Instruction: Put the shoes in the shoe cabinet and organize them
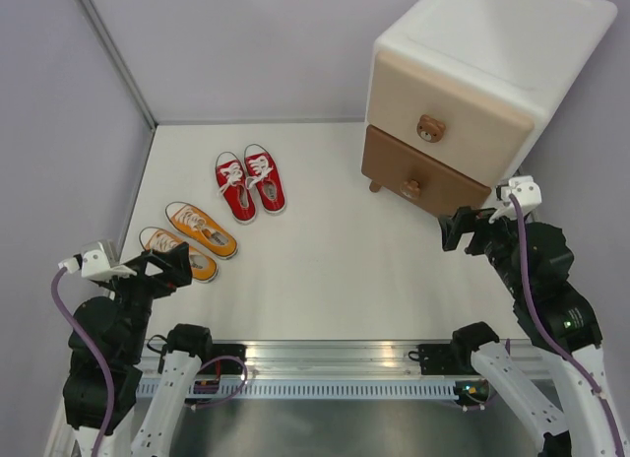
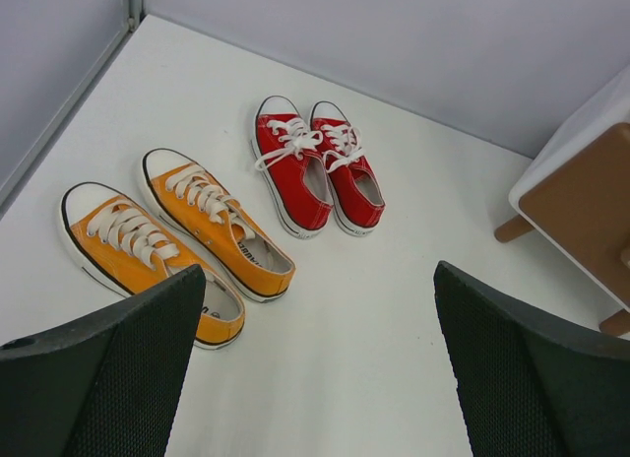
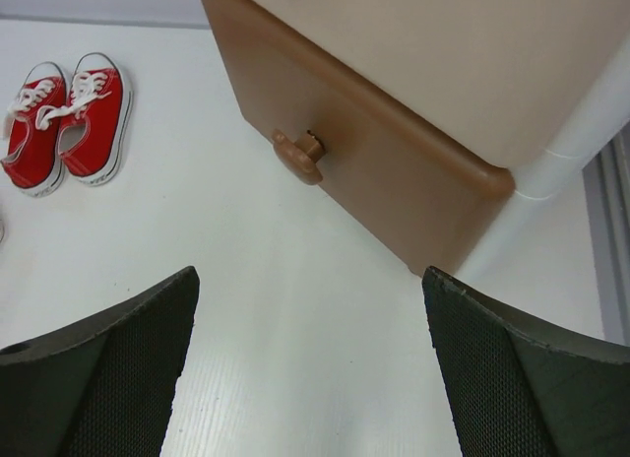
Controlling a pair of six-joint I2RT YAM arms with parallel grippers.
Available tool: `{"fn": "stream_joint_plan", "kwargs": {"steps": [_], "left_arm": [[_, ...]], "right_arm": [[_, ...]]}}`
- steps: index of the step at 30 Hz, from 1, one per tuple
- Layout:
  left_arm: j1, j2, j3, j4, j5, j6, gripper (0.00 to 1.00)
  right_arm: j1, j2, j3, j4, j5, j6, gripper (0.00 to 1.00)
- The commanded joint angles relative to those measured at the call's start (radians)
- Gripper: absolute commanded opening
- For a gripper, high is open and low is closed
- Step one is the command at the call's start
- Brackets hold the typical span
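The cabinet [image 1: 472,93], drawers shut, stands upper right in the overhead view. The red shoes [image 1: 250,184] and orange shoes [image 1: 189,240] lie centre left on the bench [image 1: 345,270]. The right end effector [image 1: 461,230], released and empty, faces the knob [image 3: 298,156] of the brown drawer [image 3: 374,171]. The left end effector [image 1: 169,267], also released, hangs near the orange pair. An off-centre pinch could slip off the small knob, or the pull could drag the whole cabinet.

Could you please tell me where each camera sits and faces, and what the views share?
Top external: above and behind, looking down on the table and shoe cabinet; left arm and right arm show.
Left wrist: on the left arm, facing the orange shoes and red shoes; open left gripper below.
Right wrist: on the right arm, facing the brown drawer; open right gripper below.
Shared: red shoes in all three.
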Motion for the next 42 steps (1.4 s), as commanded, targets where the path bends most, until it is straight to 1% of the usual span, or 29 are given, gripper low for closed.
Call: {"fn": "stream_joint_plan", "kwargs": {"steps": [1,4,7,11,12,16,18,20,22,26,29,30,31,36,42], "left_arm": [[-0.005,0.047,-0.013,0.017,0.048,0.007,1.0],[-0.005,0.073,-0.034,0.035,0.095,0.004,1.0],[-0.005,0.121,-0.071,0.064,0.143,0.001,1.0],[-0.005,0.173,-0.139,0.165,0.195,0.008,1.0],[-0.005,0.196,-0.154,0.189,0.201,0.017,1.0],[-0.005,0.247,-0.241,0.273,0.233,0.054,1.0],[-0.005,0.256,-0.27,0.313,0.229,0.086,1.0],[-0.005,0.251,-0.312,0.337,0.217,0.096,1.0],[-0.005,0.236,-0.346,0.365,0.224,0.091,1.0],[-0.005,0.222,-0.352,0.371,0.215,0.106,1.0],[-0.005,0.221,-0.356,0.373,0.189,0.108,1.0],[-0.005,0.222,-0.355,0.373,0.187,0.108,1.0],[-0.005,0.222,-0.355,0.373,0.18,0.109,1.0],[-0.005,0.222,-0.357,0.371,0.177,0.108,1.0],[-0.005,0.231,-0.357,0.373,0.186,0.108,1.0]], "right_arm": [[0.003,0.063,0.012,0.028,-0.091,-0.016,0.98],[0.003,0.145,0.024,0.03,-0.119,-0.021,0.98],[0.003,0.211,0.018,0.066,-0.186,-0.037,0.98],[0.011,0.311,0.017,0.14,-0.214,-0.045,0.98],[0.017,0.326,0.02,0.163,-0.205,-0.05,0.98],[0.055,0.394,0.026,0.215,-0.153,-0.076,0.89],[0.098,0.435,0.032,0.232,-0.115,-0.1,0.88],[0.138,0.474,0.04,0.241,-0.044,-0.123,0.88],[0.154,0.503,0.041,0.251,0.023,-0.186,0.88],[0.16,0.56,0.038,0.284,0.094,-0.246,0.86],[0.161,0.61,0.038,0.313,0.135,-0.267,0.78],[0.161,0.62,0.035,0.326,0.14,-0.268,0.74],[0.161,0.633,0.026,0.344,0.14,-0.274,0.73],[0.16,0.669,-0.006,0.407,0.142,-0.307,0.69],[0.16,0.712,-0.009,0.441,0.143,-0.332,0.66]]}}
